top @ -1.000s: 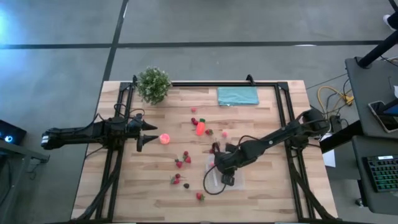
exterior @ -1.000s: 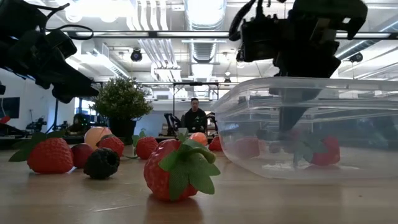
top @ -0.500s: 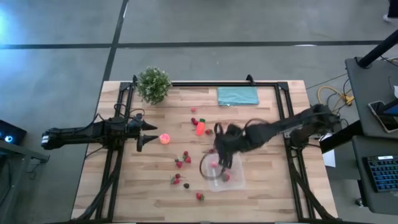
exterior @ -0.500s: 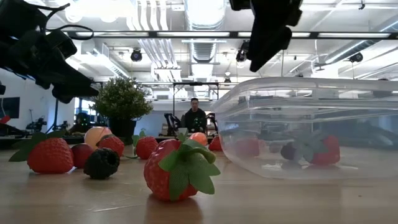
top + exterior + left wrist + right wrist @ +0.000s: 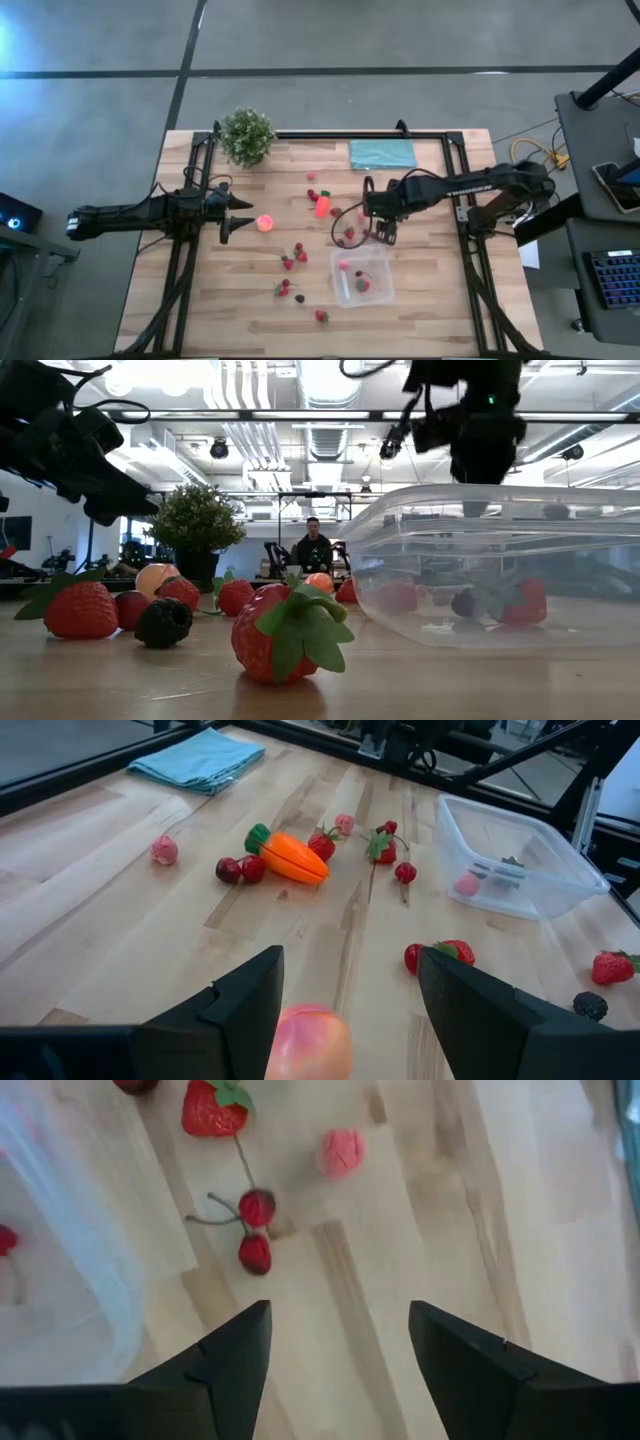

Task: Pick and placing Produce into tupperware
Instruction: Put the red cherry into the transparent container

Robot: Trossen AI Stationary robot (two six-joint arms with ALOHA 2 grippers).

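The clear tupperware (image 5: 362, 276) stands right of the table's middle and holds a strawberry (image 5: 363, 286) and a pink bit (image 5: 467, 883). Loose produce lies on the wood: an orange carrot (image 5: 322, 207), a cherry pair (image 5: 255, 1230), strawberries (image 5: 298, 253) and a dark berry (image 5: 163, 622). My right gripper (image 5: 382, 234) hangs open above the table just beyond the tub's far side, the cherry pair ahead of it. My left gripper (image 5: 240, 218) waits open at the left; the pink-orange ball (image 5: 305, 1042) lies on the table at its fingertips, between them.
A green potted plant (image 5: 247, 135) stands at the far left and a flat teal cloth (image 5: 382, 154) lies at the far edge. Black frame rails (image 5: 455, 190) run along both sides. Bare wood stretches along the near edge and right of the tub.
My right gripper has come up out of the tupperware and swung toward the table's far edge, stopping over the bare wood beyond the tub. The strawberry stays in the tub. The left arm has kept still.
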